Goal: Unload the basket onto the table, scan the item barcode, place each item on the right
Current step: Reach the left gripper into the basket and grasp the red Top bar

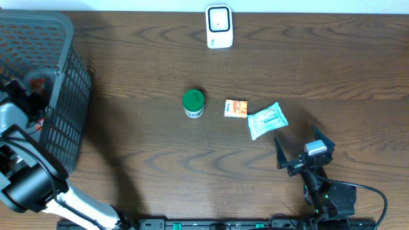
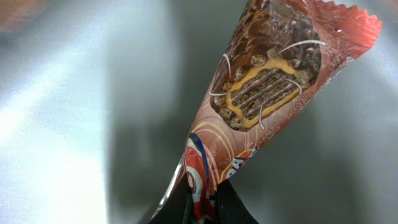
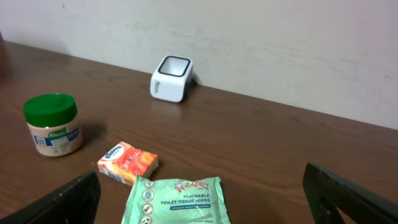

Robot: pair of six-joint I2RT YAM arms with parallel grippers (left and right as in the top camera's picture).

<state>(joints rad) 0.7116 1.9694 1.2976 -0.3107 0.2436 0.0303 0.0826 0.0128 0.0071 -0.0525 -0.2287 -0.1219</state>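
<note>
The snack pack [image 2: 267,93] is pinched by its narrow lower end in the left gripper [image 2: 200,205], jaws clenched tight on the foil; the rest of the pack fans out beyond them, unsupported. In the overhead view that arm is down inside the basket [image 1: 70,76] at the left end of the counter [image 1: 140,64], so the pack is judged to be in there, not yet lifted out.

The hold is the first worry: a thin bite on slick, creased wrapper may let the pack swivel or slide free once the arm speeds up; a loose far end could also catch on the basket's wall or rim on the way up and be tugged out.

No barcode shows on the face seen from the wrist, only the printed picture; the code may sit on the hidden side, so a wrong turn of the wrist would show the scanner [image 1: 218,25] the wrong face. Glossy, crumpled foil could glare or bend the bars and spoil the read.

The scanner stands at the far edge, well apart from the basket; a low carry risks brushing the jar [image 1: 193,103], the orange packet [image 1: 236,108] or the tissue pack [image 1: 266,120] near mid-counter.

The right gripper [image 1: 297,137] hangs released, jaws wide and empty, near the tissue pack; it looks clear of the likely route.
</note>
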